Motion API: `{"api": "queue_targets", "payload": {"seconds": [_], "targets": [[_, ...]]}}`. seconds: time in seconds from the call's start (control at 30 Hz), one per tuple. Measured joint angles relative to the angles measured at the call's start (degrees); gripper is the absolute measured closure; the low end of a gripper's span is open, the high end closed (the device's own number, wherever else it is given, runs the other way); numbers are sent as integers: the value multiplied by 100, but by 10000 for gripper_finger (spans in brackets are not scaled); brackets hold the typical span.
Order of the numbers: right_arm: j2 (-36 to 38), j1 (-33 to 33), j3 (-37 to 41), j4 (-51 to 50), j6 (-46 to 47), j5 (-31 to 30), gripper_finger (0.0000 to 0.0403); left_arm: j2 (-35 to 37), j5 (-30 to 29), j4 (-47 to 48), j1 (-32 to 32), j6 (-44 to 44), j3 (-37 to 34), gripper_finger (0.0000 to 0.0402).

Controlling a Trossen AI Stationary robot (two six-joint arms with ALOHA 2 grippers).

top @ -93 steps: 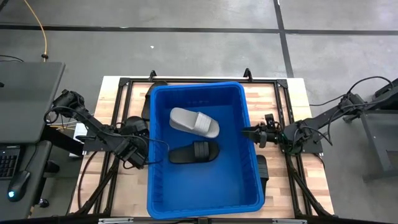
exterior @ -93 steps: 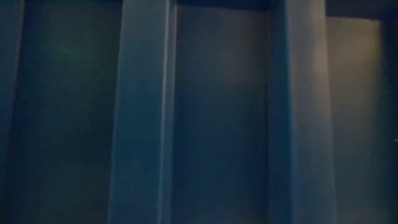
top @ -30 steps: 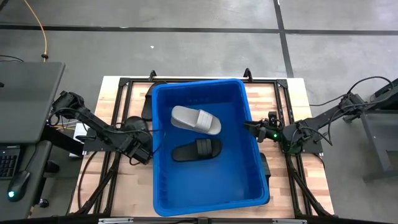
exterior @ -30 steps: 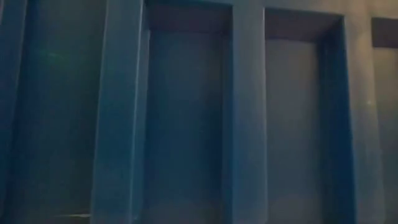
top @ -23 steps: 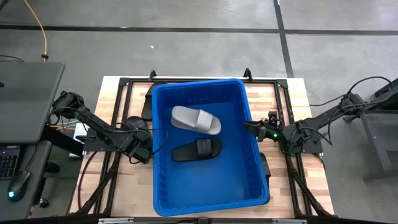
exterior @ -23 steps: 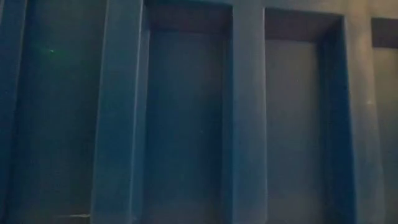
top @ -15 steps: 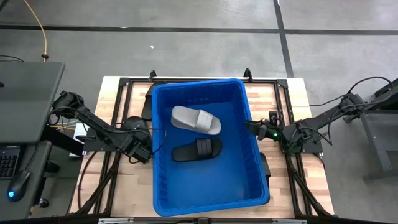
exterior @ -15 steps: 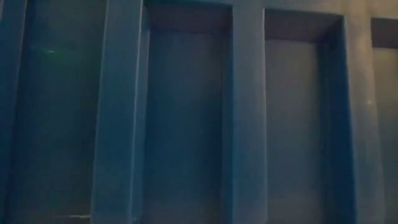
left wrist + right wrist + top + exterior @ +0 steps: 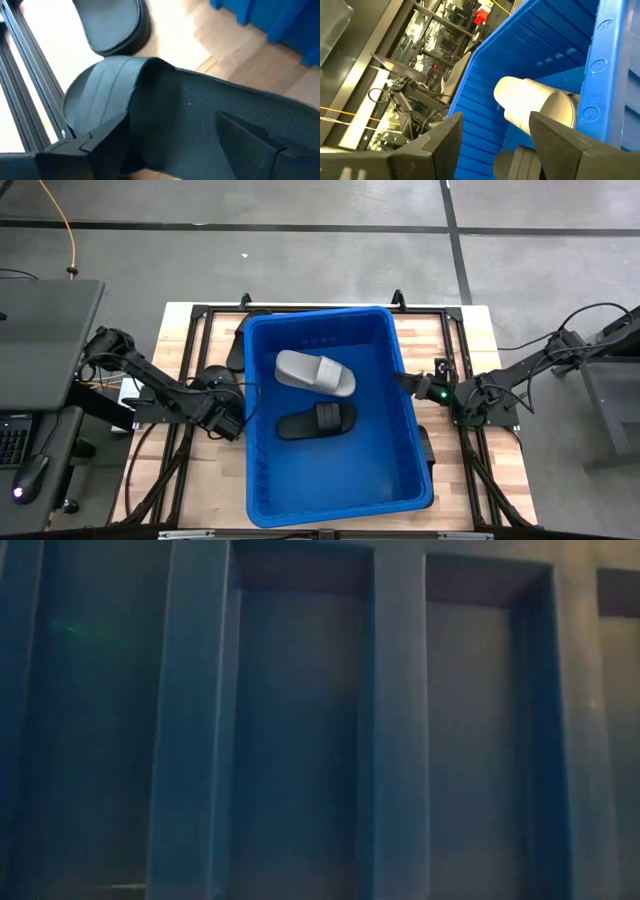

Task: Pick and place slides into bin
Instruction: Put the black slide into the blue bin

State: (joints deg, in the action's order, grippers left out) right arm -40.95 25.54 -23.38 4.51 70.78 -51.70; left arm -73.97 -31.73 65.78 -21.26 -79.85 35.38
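Inside the blue bin [image 9: 410, 450], on its floor: a light grey slide [image 9: 314, 374] toward the far end, a black slide [image 9: 316, 421] just nearer, close together, contact not clear. Seen again from the right wrist as a pale rounded shape [image 9: 535, 107] against the bin's ribbed inner wall [image 9: 530, 50]. Filling the whole low view, nothing but the bin's blue ribbed outer wall [image 9: 300, 730].

Outside the bin, on the wooden table [image 9: 445, 330]: more black slides along the left wall [image 9: 222, 378], one near the far left corner [image 9: 248, 325], another by the right wall toward the near end [image 9: 422, 448]. Close up from the left wrist, a black slide with a wide textured strap [image 9: 165, 100] on the wood, a second black slide [image 9: 112, 25] lying beyond it, blue bin edge [image 9: 270, 20] off to one side.

Left gripper [image 9: 228, 423] low over the table just beside the bin's left wall, dark fingers [image 9: 250, 135] on either side of the strapped slide; open or gripping, cannot tell. Right gripper [image 9: 408, 383] at the bin's right rim, fingers [image 9: 440, 140] spread apart with nothing between them, reaching over the rim toward the inside.
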Motion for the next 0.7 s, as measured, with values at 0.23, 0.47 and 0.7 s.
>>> {"api": "queue_targets", "payload": {"seconds": [0.23, 0.47, 0.7], "targets": [[-92, -2, -9, 37, -124, -1, 181, 2, 284, -179, 201, 18, -49, 128], [-198, -3, -13, 63, -182, -133, 190, -4, 1142, -1093, 172, 206, -55, 152], [-205, -7, -11, 90, -310, -240, 190, 18, 1869, -2645, 127, 496, -425, 217]]}}
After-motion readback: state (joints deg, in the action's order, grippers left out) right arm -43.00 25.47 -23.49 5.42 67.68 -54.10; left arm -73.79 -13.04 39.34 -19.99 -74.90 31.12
